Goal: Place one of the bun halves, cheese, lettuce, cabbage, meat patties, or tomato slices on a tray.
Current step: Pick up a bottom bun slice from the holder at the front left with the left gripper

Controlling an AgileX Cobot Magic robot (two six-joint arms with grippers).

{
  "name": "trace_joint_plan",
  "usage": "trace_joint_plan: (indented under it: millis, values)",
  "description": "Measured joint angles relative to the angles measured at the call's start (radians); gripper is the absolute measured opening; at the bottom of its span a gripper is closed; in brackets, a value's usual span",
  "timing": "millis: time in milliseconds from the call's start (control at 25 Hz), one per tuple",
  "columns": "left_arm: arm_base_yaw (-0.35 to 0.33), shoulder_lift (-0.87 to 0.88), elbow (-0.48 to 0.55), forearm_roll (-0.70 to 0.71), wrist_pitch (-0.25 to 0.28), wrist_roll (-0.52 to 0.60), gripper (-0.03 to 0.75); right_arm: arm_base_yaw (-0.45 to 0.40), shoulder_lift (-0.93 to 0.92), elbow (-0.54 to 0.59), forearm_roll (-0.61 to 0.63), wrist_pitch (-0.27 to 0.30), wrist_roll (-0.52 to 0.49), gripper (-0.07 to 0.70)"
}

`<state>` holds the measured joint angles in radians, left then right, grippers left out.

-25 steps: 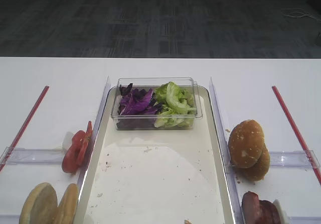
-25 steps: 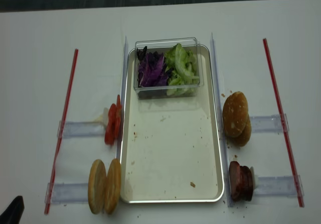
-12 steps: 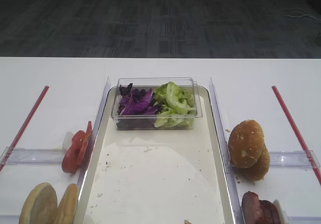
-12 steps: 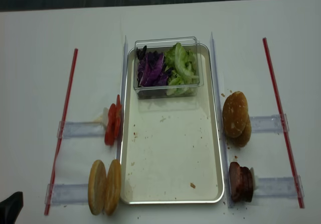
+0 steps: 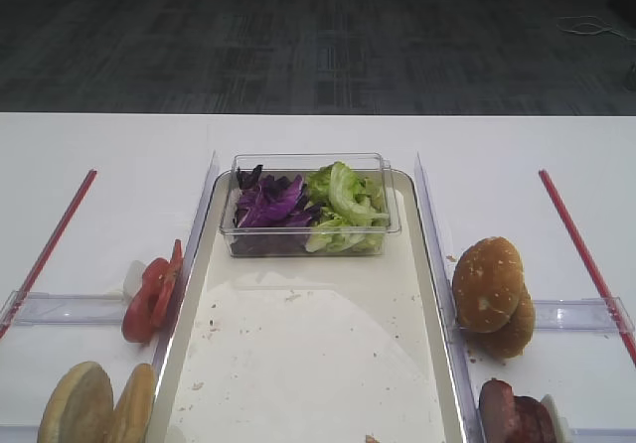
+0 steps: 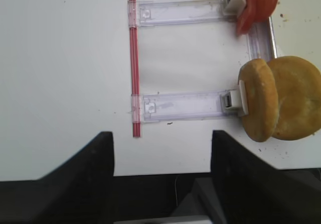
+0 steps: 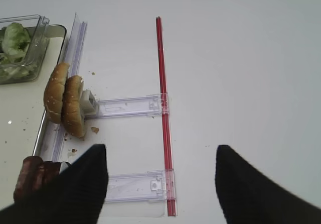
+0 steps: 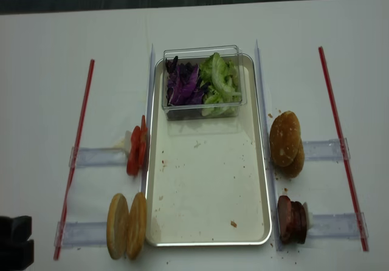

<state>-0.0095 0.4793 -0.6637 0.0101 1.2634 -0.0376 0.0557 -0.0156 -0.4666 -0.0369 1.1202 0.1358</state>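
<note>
Now my left pincer [image 6: 161, 176] hangs spread and empty at the white table's [image 6: 65, 58] near-left edge — the round tan bun halves [image 6: 281, 101] stand on edge just right of it, beside the long cream tray [image 8: 209, 186].

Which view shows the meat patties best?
The realsense high view: the meat patties appear whole, standing on edge right of the tray. The other high view crops them at its bottom edge, the right wrist view half hides them, the left wrist view misses them.
</note>
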Motion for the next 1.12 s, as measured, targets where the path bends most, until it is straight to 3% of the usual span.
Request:
trace_joint_plan:
  millis: [760,1120]
  values:
    - [0.000,0.368,-0.015,-0.045,-0.017,-0.016,0.410,0.000,0.000,0.000,0.000,0.000,0.000,0.468]
    - [0.000,0.405,-0.015,-0.049,-0.022,0.000,0.403,0.000,0.000,0.000,0.000,0.000,0.000,0.468]
